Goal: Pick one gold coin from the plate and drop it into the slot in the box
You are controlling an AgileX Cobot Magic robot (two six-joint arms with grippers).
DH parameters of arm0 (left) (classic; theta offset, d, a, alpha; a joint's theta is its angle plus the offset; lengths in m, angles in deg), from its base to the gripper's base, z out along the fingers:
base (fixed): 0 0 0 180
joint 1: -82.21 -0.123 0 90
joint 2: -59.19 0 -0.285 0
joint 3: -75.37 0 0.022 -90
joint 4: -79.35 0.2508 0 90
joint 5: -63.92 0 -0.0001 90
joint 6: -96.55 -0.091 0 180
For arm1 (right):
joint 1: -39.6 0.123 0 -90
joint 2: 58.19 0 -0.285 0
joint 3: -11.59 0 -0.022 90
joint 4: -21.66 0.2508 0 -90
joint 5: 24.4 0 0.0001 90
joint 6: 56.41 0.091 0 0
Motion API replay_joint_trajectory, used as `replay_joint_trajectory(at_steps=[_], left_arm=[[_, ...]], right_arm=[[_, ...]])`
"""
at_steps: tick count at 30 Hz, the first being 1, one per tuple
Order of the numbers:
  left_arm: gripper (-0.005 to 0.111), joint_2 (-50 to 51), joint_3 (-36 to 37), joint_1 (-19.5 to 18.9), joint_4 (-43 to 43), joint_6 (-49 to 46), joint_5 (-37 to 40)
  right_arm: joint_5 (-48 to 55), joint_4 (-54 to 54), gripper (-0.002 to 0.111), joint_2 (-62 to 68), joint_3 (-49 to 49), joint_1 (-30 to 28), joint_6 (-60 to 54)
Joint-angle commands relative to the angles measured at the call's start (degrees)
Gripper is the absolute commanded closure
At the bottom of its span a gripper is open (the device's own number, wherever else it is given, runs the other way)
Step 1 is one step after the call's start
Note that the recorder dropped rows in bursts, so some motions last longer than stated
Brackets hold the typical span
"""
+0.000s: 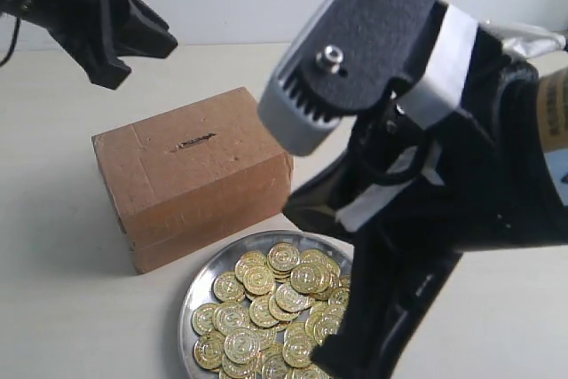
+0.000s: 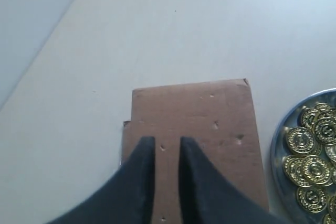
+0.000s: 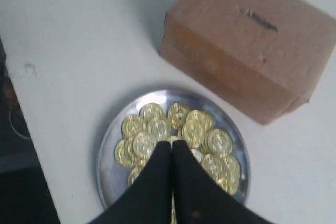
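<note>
Left gripper point(image 2: 167, 148) jaws slightly parted, right gripper point(image 3: 172, 146) pressed closed

Open tabletop point(image 1: 62, 308) lies left of the box point(image 1: 191, 175) and the plate point(image 1: 186, 317), so I've got an easy lane in there. The box top around the slot point(image 1: 193, 142) is unobstructed under my left gripper point(image 2: 167, 142). It gets tight where the plate rim sits just beside the box front. My right arm point(image 1: 426, 175) blocks the whole right side and overhangs that edge of the plate.
</note>
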Motion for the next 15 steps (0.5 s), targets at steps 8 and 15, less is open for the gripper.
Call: replay_joint_trajectory(at_steps=[8, 15], left_arm=[[0.107, -16.75, -0.05, 0.18, 6.78, 14.33, 7.79], [0.107, -27.23, 2.81, 0.18, 8.04, 17.07, 9.58]], right_arm=[[-22.29, -12.87, 0.108, -0.32, 0.02, -0.26, -0.63], [-9.71, -29.99, 0.108, -4.50, 0.02, -0.26, 12.70]])
